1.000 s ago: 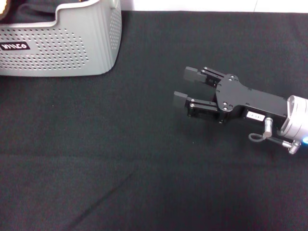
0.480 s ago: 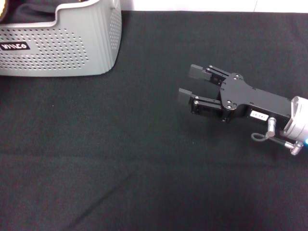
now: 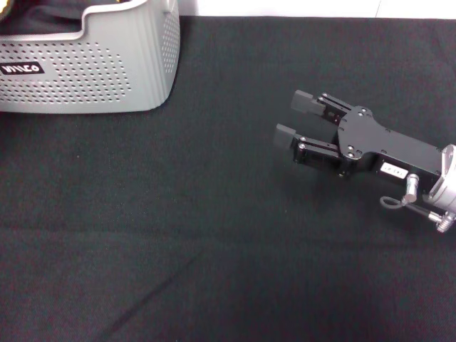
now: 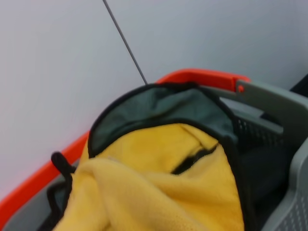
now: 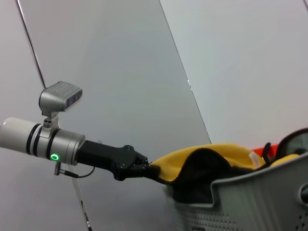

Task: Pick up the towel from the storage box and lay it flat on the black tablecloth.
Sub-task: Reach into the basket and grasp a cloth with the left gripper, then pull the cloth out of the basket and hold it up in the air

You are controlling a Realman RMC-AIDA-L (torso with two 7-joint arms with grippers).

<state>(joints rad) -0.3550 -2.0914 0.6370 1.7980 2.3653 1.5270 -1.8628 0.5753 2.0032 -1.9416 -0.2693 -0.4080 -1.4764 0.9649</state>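
The towel (image 5: 211, 155), yellow with a grey-teal face and dark edge, hangs over the grey perforated storage box (image 5: 250, 202). In the right wrist view, my left gripper (image 5: 143, 170) is closing on one towel edge beside the box. The left wrist view shows the towel (image 4: 159, 183) bunched close up above the box rim (image 4: 269, 103). In the head view the box (image 3: 107, 71) stands at the far left on the black tablecloth (image 3: 214, 235), with only a yellow sliver (image 3: 4, 8) of towel showing. My right gripper (image 3: 297, 119) is open and empty over the cloth at the right.
An orange-red rim (image 4: 202, 76) runs behind the box in the left wrist view. A pale wall stands behind the table. The cloth ends at a white strip (image 3: 320, 7) along the far edge.
My right gripper has drawn back to the right and slightly farther away, still open. The box has not moved.
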